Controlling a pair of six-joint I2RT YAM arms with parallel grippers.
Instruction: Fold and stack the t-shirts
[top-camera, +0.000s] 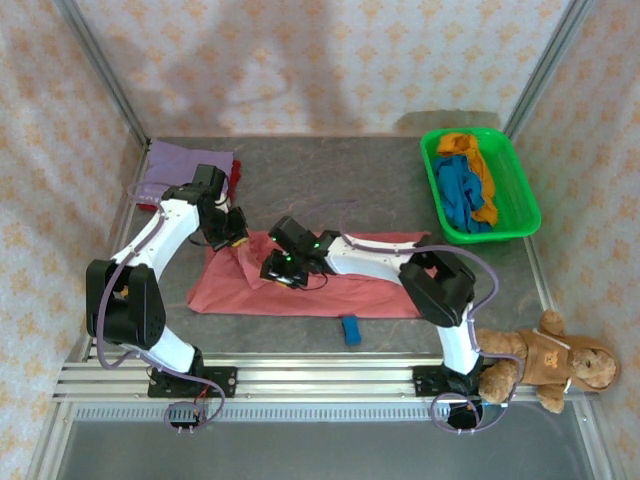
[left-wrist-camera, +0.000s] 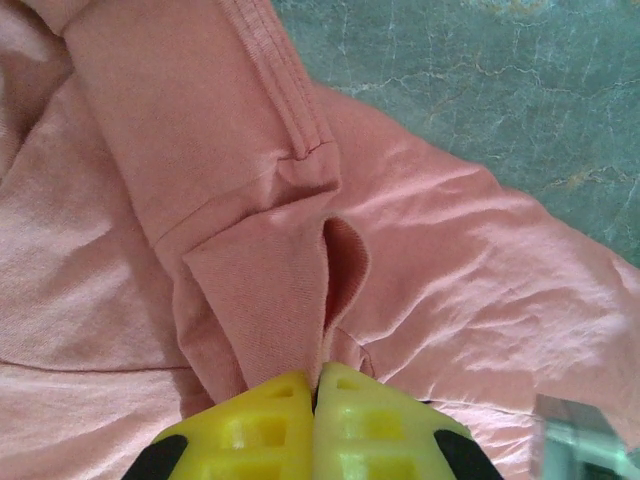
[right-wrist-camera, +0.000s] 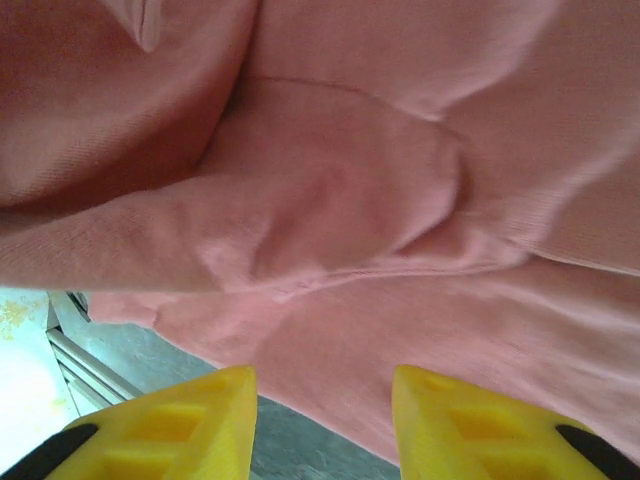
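While a salmon-pink t-shirt is spread across the dark grey bench, a fold of it is pinched by the closed left jaws; the right jaws are held apart close to the cloth.
The bench is enclosed by pale patterned walls and metal posts. A lilac t-shirt and a dark red t-shirt are laid at the far left corner; a blue t-shirt and an orange t-shirt are heaped in a green basket at far right.
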